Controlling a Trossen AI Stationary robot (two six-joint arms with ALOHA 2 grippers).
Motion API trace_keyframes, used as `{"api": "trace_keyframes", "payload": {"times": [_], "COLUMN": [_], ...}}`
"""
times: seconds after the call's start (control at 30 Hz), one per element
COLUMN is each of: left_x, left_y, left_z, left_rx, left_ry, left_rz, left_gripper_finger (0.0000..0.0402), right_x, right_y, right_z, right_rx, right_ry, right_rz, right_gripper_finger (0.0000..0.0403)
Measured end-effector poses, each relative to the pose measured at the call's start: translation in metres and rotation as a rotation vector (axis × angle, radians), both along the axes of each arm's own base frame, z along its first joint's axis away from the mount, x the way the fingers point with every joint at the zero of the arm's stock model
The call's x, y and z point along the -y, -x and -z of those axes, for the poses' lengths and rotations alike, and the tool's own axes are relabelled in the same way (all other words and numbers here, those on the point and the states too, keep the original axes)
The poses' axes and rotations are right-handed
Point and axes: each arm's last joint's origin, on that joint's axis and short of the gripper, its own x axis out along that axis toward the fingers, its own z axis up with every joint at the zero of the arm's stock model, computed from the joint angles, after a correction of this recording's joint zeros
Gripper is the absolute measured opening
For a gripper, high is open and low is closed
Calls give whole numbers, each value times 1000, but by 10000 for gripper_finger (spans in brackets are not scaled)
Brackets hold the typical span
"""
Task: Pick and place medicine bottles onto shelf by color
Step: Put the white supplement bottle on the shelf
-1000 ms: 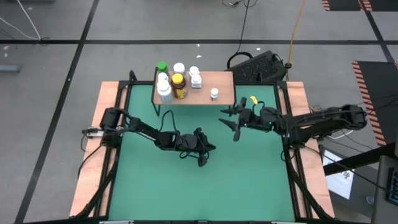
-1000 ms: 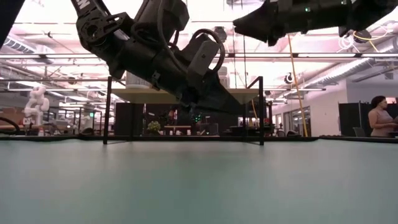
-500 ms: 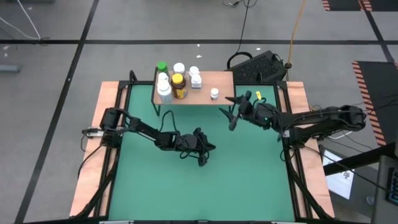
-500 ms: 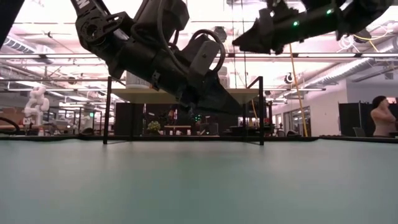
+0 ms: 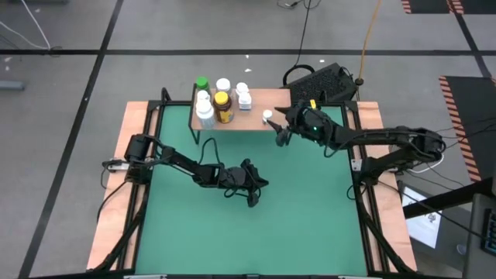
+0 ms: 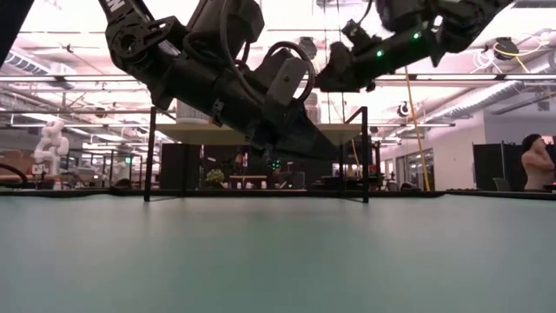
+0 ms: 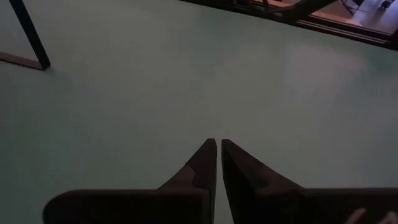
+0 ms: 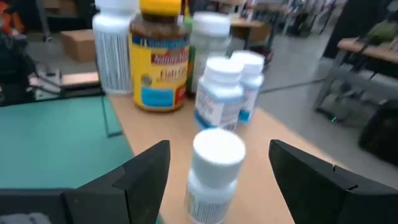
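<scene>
Right gripper point(image 5: 275, 128) is spread wide at the shelf's point(image 5: 275, 99) front right corner, small white bottle point(image 8: 214, 171) sitting between the two fingers point(image 8: 140, 171) in its wrist view, nothing gripped and can't tell if either finger touches it. From above that small white bottle point(image 5: 267, 116) stands upright on the shelf, alone on the right part of the board, well apart from the rest. The other bottles cluster at the shelf's left end, roughly 9 o'clock from the small one: amber bottle with yellow cap point(image 5: 222, 107) in the middle, green-capped bottle point(image 5: 201, 83) at the back left corner, white bottles point(image 5: 204, 115) on its left and two more white ones point(image 5: 243, 96) just to its right. Shelf sits at 12 o'clock on the green table point(image 5: 310, 217), against the far edge. Left gripper point(image 5: 254, 186) is pinched shut, empty, parked above the mat near the table centre, about 6 o'clock from the shelf; its wrist view shows only bare mat past the closed fingertips point(image 7: 208, 155). Low view: a person point(image 6: 534, 165) stands at 3 o'clock in the room behind.
</scene>
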Motion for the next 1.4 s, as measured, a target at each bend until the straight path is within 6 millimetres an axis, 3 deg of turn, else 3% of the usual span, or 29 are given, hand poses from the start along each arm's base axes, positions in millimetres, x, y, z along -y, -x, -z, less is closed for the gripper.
{"api": "trace_keyframes", "payload": {"times": [0.17, 0.33, 0.73, 1.07, 1.4], "left_x": [0, 1, 1, 1, -6], "left_y": [0, 0, 0, 0, -1], "left_z": [0, 0, 0, 0, -2], "left_rx": [-1, -1, -1, 0, 23], "left_ry": [-1, -1, -2, -7, -13], "left_rz": [0, 4, 3, -8, -24], "left_gripper_finger": [26, 26, 26, 26, 26], "right_x": [12, 18, 27, 37, 63], "right_y": [-9, -10, -7, -6, -61], "right_z": [13, 13, 12, 2, -23], "right_rx": [-26, 4, 34, 70, 12], "right_ry": [-74, -77, -109, -96, -86], "right_rz": [-38, -18, -76, -213, -439], "right_gripper_finger": [267, 262, 161, 150, 151]}}
